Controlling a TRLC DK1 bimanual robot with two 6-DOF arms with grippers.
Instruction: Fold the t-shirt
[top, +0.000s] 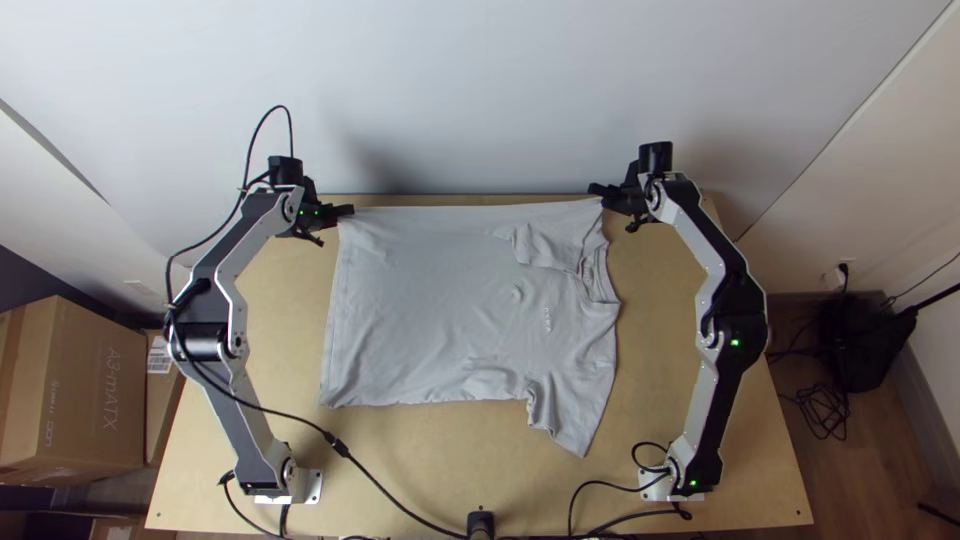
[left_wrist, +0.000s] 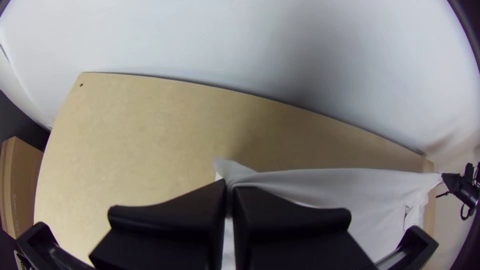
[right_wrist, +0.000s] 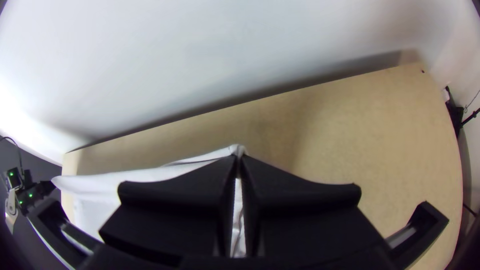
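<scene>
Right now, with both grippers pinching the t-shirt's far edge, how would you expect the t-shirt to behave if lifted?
The t-shirt would probably sag floppily, as its near sleeve lies in soft creases. Its far edge may stay fairly straight, being drawn out between the left gripper and right gripper. It looks thin, so is likely light for its size.

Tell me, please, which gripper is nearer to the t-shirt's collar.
Right. The right gripper pinches the t-shirt just beyond the collar; the left gripper holds the hem's far end.
</scene>
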